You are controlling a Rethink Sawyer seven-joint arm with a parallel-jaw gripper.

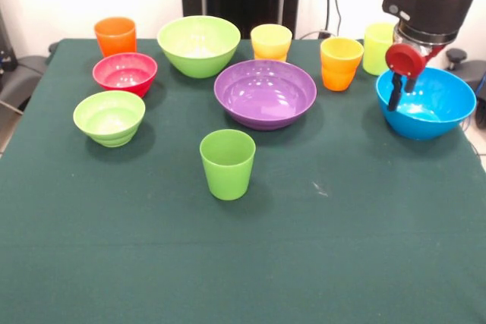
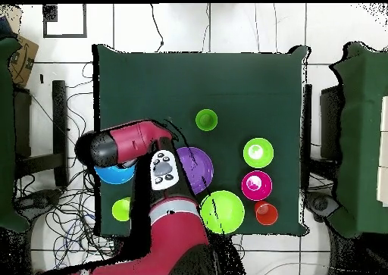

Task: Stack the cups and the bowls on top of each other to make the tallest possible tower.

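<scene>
My gripper (image 1: 396, 90) hangs over the left rim of the large blue bowl (image 1: 427, 122), its tip dipping just inside; the arm hides it in the overhead view, above the blue bowl (image 2: 114, 176). A green cup (image 1: 227, 163) stands alone in front of the wide purple bowl (image 1: 265, 92). Behind are the large lime bowl (image 1: 199, 45), a pale yellow cup (image 1: 271, 42), an orange-yellow cup (image 1: 341, 64) and a yellow-green cup (image 1: 378, 48). At the left are an orange cup (image 1: 115, 36), a small red bowl (image 1: 125, 73) and a small lime bowl (image 1: 109, 117). All stand apart.
A dark green cloth (image 1: 319, 263) covers the table, and its near half holds only the green cup. The red arm (image 2: 132, 142) crosses above the purple bowl (image 2: 198, 170) in the overhead view. Chairs and cables surround the table.
</scene>
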